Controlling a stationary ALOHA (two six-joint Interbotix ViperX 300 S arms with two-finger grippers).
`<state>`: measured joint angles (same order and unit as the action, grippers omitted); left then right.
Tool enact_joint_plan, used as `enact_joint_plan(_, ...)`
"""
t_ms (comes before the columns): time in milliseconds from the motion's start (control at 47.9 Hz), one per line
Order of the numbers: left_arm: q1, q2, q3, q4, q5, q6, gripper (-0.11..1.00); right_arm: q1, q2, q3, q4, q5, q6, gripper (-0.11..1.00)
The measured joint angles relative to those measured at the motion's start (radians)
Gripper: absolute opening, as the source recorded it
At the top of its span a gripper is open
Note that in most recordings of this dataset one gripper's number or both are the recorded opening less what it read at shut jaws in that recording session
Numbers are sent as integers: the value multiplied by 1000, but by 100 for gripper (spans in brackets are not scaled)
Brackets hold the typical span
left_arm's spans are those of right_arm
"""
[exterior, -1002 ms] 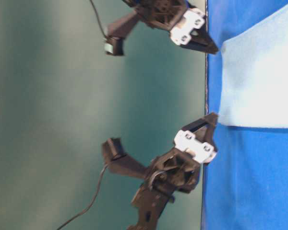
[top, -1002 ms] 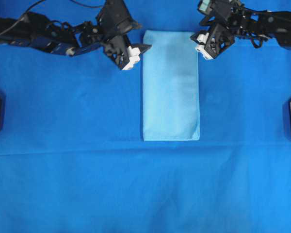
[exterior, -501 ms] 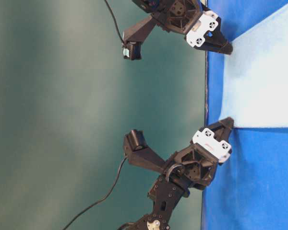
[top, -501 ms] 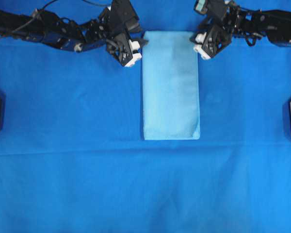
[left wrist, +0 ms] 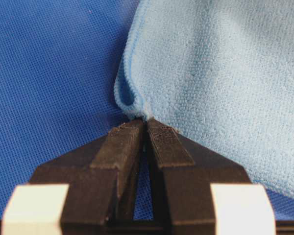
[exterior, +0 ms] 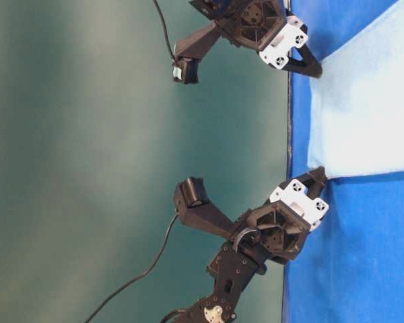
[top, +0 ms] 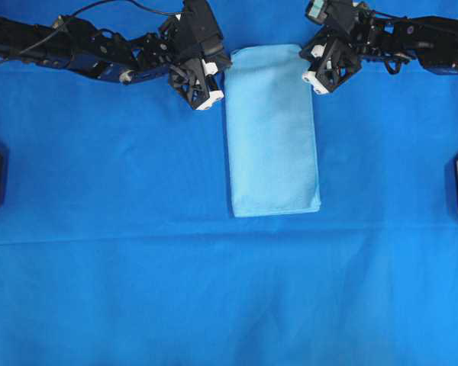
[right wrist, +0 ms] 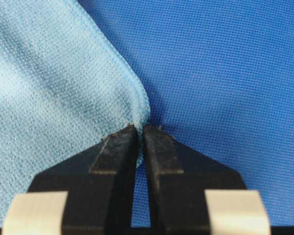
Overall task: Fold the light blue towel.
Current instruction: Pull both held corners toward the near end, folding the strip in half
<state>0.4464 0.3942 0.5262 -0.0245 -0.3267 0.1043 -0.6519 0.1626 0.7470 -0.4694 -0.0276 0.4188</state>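
Where the deep blue table cover [top: 137, 290] fills the overhead view, one item lies on it: light blue towel [top: 273, 130], thin pale microfibre with a stitched border, folded to a long narrow rectangle, long axis running 12 to 6 o'clock, centre slightly toward 12 o'clock and 1 o'clock of the view's middle. Far short edge lies between the two grippers; near short edge lies flat, its 5 o'clock corner slightly splayed. Left gripper [top: 223, 64]: at the towel's 11 o'clock corner, arm [top: 76, 52] reaching in from 9 o'clock along the top edge of the view. In the left wrist view, left gripper [left wrist: 146, 123] has its black ribbed fingers [left wrist: 118, 147] pressed together, a small puckered fold of the towel's hemmed corner pinched at the tips; cloth [left wrist: 220, 73] spreads away toward 1 o'clock. Right gripper [top: 307, 58]: at the towel's 1 o'clock corner, arm [top: 412, 38] reaching in from 3 o'clock. In the right wrist view, right gripper [right wrist: 140, 128] likewise has its fingers [right wrist: 112, 152] drawn close, the rounded stitched corner caught between the tips; cloth [right wrist: 44, 98] extends toward 10 o'clock. Table-level view, turned on its side: both grippers [exterior: 310, 67] [exterior: 318, 176] meet the towel's [exterior: 370, 114] end corners at the cover's [exterior: 350, 256] surface, against a dark green backdrop [exterior: 87, 161].
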Motion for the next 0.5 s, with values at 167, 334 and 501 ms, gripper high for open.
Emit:
enact_joint_plan(167,0,-25,-5,0,20,5,4,0,-34,3,0,23,-2,6)
enact_joint_plan(334,5,-67,-3,0,32,6,4,-2,-100,5,0,51,0,6)
enact_joint_plan(501,6,-94,-3,0,32,31,4,-2,-133,6,0,57,2,6)
